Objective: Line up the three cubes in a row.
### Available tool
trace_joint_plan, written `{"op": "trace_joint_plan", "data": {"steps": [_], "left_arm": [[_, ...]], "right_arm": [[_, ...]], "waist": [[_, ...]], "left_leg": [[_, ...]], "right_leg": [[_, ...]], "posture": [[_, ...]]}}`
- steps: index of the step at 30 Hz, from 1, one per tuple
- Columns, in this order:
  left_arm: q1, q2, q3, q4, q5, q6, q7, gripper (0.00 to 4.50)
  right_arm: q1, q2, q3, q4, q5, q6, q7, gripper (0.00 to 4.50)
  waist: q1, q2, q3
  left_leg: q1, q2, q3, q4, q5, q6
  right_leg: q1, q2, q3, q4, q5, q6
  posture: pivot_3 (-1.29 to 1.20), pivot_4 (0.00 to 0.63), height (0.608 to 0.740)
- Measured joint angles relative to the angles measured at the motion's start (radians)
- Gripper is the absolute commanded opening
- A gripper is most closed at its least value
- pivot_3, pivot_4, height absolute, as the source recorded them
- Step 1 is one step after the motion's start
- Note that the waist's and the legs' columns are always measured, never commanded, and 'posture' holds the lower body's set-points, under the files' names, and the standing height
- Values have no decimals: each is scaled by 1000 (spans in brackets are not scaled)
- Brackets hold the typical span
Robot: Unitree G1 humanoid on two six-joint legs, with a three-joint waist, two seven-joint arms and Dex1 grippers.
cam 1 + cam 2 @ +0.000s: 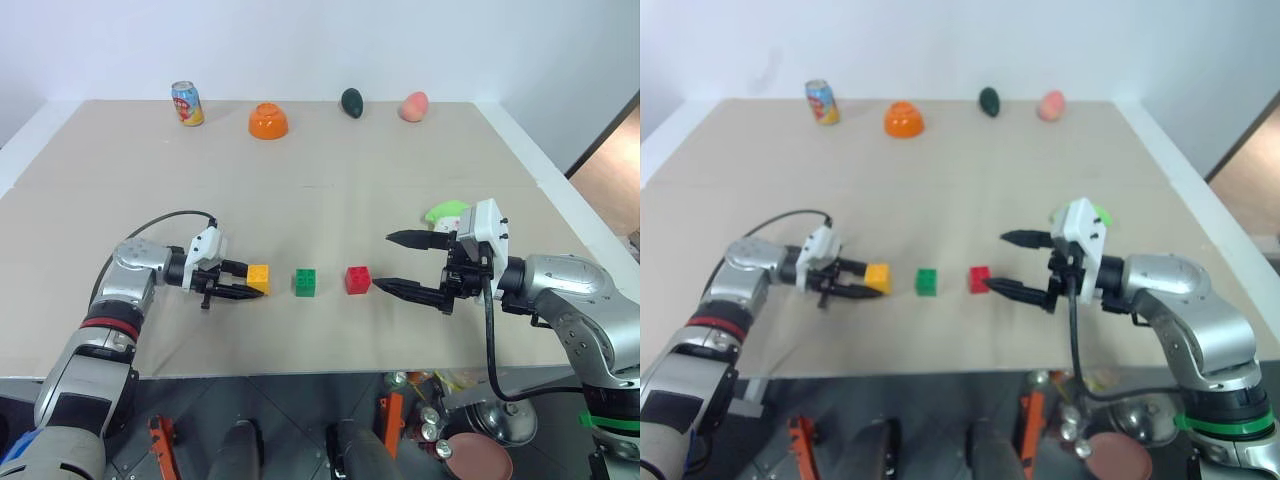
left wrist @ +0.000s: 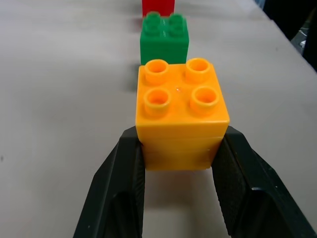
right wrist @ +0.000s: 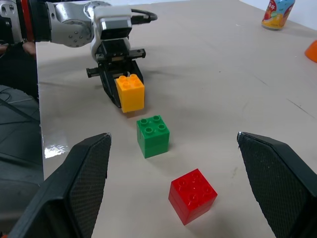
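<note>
Head view: left hand (image 1: 238,283) clamps the yellow-orange cube (image 1: 259,277) at the desk (image 1: 330,200); green cube (image 1: 305,282) just beyond its fingertips, red cube (image 1: 357,279) farther along.

Left wrist view: all three look collinear (red slightly skewed). Release straight, without nudging.

Right wrist view: right hand (image 3: 183,191) wide, empty, red cube between its fingers.

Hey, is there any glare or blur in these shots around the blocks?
Right wrist view: a shiny reflection on the table near its edge. Left wrist view: the yellow-orange cube is sharp, with a small glint between its studs. Right eye view: softer than the left eye view.
</note>
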Motion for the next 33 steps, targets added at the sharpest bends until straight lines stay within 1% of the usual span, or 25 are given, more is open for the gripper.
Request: {"op": "trace_joint_plan", "data": {"steps": [4, 9, 17, 19, 20, 21, 22, 23, 24, 25, 26, 30, 33], "left_arm": [[-38, -24, 0, 60, 35, -54, 0, 1307], [-62, -31, 9, 125, 79, -109, 0, 1307], [-77, -39, 20, 158, 107, -137, -2, 1307], [-77, -43, 23, 162, 109, -138, 0, 2322], [-77, -44, 23, 162, 112, -140, 3, 2600], [-77, -52, 24, 163, 120, -144, 6, 3020], [-77, -57, 27, 163, 122, -141, 6, 3287], [-77, -58, 30, 163, 122, -136, 7, 3700], [-77, -59, 31, 163, 122, -136, 10, 3899], [-77, -64, 44, 163, 122, -143, 27, 4218], [-77, -65, 52, 163, 122, -155, 35, 4405], [-77, -59, 60, 162, 125, -158, 41, 4405], [-76, -11, 59, 152, 124, -132, 11, 4405]], "right_arm": [[-5, 0, 0, 0, 0, 0, -1, 4208], [-8, 0, 0, 0, 1, 0, -1, 4208], [-8, 0, 0, 0, 0, -4, -1, 4208], [-8, 0, 0, 0, 0, -5, -1, 4208], [-9, 0, 0, 0, 0, -5, -1, 4208], [-10, 0, 0, 1, 0, -6, -1, 4208], [-12, 0, 0, 1, 0, -6, -1, 4208], [-12, 0, 0, 1, 0, -7, 0, 4208], [-13, 0, 0, 2, 0, -7, 0, 4208], [-16, 0, 1, 4, 0, -9, 1, 4208], [-22, 0, 1, 7, -1, -11, 2, 4208], [-52, 0, 6, 23, -1, -19, 12, 4208], [-83, 4, 26, 53, -11, -27, 31, 4208]], "waist": [[1, 0, 0], [0, 0, 0], [0, 0, 0], [0, 0, 0], [0, 0, 0], [0, 0, 0], [0, 0, 0], [0, 0, 0], [0, 0, 0], [0, 0, 0], [0, 0, 0], [0, 0, 0], [-3, 0, 0]], "left_leg": [[0, 0, 0, 2, 0, 0], [0, 0, 0, 2, 0, 0], [0, 0, 0, 2, 0, 0], [0, 0, 0, 2, 0, 0], [0, 0, 0, 2, 0, 0], [0, 0, 0, 2, 0, 0], [0, 0, 0, 2, 0, 0], [0, 0, 0, 2, 0, 0], [0, 0, 0, 2, 0, 0], [0, 0, 0, 2, 0, 0], [0, 0, 0, 2, 0, 0], [0, 0, 0, 2, 0, 0], [1, 0, 0, 2, 0, 0]], "right_leg": [[1, 0, 0, 0, 0, 0], [1, 0, 0, 0, 1, 0], [1, 0, 0, 0, 1, 1], [1, 0, 0, 1, 1, 1], [1, 0, 0, 1, 1, 1], [1, 0, 1, 1, 1, 1], [1, 0, 1, 1, 1, 1], [1, 0, 1, 1, 1, 1], [1, 0, 1, 1, 1, 1], [1, 0, 1, 1, 2, 2], [1, 0, 1, 1, 2, 3], [1, 0, 1, 1, 4, 5], [0, 1, 1, 1, 4, 5]], "posture": [[0, 150, 738], [0, 150, 738], [0, 150, 738], [0, 150, 738], [0, 150, 738], [0, 150, 738], [0, 150, 738], [0, 150, 738], [0, 150, 738], [0, 150, 738], [0, 150, 738], [0, 150, 738], [0, 150, 738]]}}
